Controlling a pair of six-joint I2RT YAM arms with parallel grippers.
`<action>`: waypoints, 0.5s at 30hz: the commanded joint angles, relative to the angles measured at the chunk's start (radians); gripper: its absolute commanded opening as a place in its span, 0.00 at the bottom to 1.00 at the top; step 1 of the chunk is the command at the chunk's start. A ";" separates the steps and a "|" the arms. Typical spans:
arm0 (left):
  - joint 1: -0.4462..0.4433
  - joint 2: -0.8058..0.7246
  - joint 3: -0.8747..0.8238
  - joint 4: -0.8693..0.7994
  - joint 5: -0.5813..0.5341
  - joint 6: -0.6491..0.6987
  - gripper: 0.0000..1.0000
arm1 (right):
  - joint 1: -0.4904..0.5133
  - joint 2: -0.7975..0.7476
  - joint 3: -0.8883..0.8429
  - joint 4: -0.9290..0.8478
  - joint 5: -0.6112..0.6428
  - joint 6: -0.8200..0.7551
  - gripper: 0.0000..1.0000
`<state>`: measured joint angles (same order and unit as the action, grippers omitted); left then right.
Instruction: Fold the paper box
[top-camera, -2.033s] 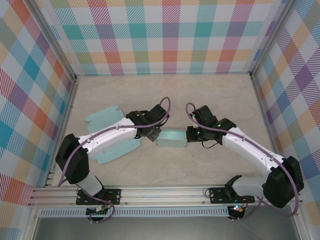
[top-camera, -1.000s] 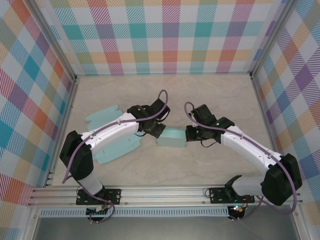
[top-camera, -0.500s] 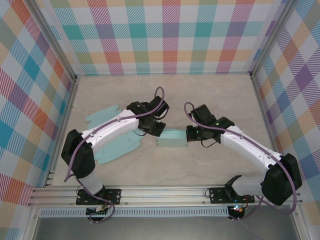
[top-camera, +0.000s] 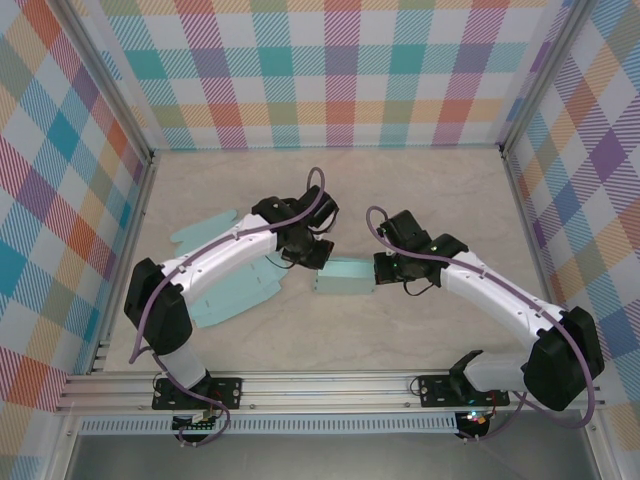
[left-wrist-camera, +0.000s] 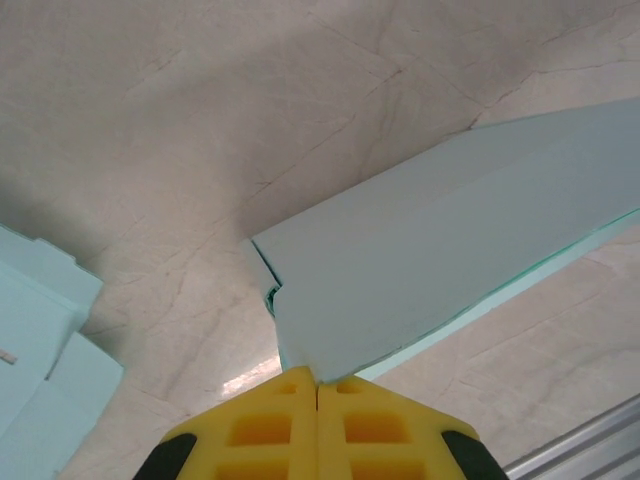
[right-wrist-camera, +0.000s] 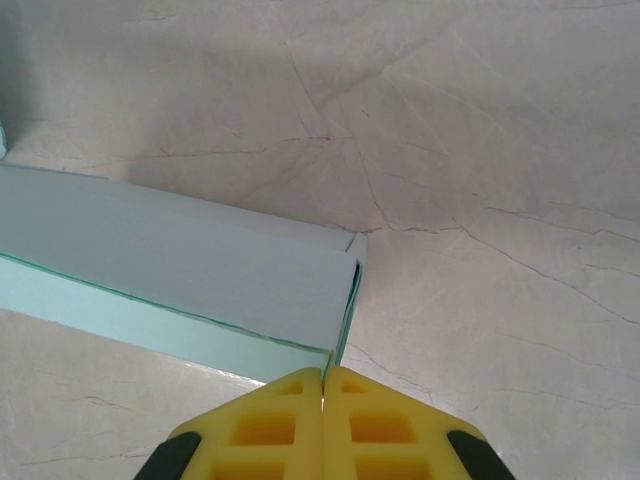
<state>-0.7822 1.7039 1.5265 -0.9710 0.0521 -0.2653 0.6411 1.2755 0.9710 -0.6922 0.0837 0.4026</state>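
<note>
Movement since two seconds ago is nearly all on the left side: the left arm's wrist has turned. The left gripper (top-camera: 318, 258) now meets the paper box (top-camera: 343, 277) at its far-left corner instead of squarely at its left end. The box itself lies where it lay then, in the middle of the table between the two arms, long side running left to right; a second ago it sat slightly skewed, and it is level again. The right arm has hardly changed its pose, and the right gripper (top-camera: 381, 271) is at the box's right end as before.

In the left wrist view, the yellow fingers (left-wrist-camera: 270, 430) of the left gripper (left-wrist-camera: 318, 388) are pressed together with no gap. Their tips touch the near corner of the pale teal box (left-wrist-camera: 450, 230). Whether a paper edge is caught in the seam cannot be told. In the right wrist view, the right gripper (right-wrist-camera: 324, 378) is likewise fully closed, its tips against the end of the box (right-wrist-camera: 180, 255). There an end flap (right-wrist-camera: 352, 290) stands very slightly ajar, leaving a thin dark slit.

The box is folded into a flat, closed shape; its top panel covers it, so the inside cannot be seen.

Left of the box, two unfolded teal blanks lie flat on the table, one (top-camera: 235, 295) partly under the left arm and the other (top-camera: 205, 232) farther back. Both are apart from the box.
</note>
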 joint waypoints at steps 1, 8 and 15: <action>-0.005 0.035 0.035 0.034 0.136 -0.044 0.00 | 0.028 0.003 0.022 -0.007 -0.031 -0.022 0.07; -0.003 0.045 0.006 0.036 0.147 -0.067 0.00 | 0.031 0.005 0.008 0.040 -0.030 -0.025 0.16; -0.003 0.043 0.004 0.026 0.150 -0.060 0.00 | 0.030 0.028 0.011 0.051 0.009 -0.044 0.20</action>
<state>-0.7750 1.7401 1.5288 -0.9749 0.1143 -0.3187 0.6498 1.2804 0.9714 -0.6842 0.1272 0.3801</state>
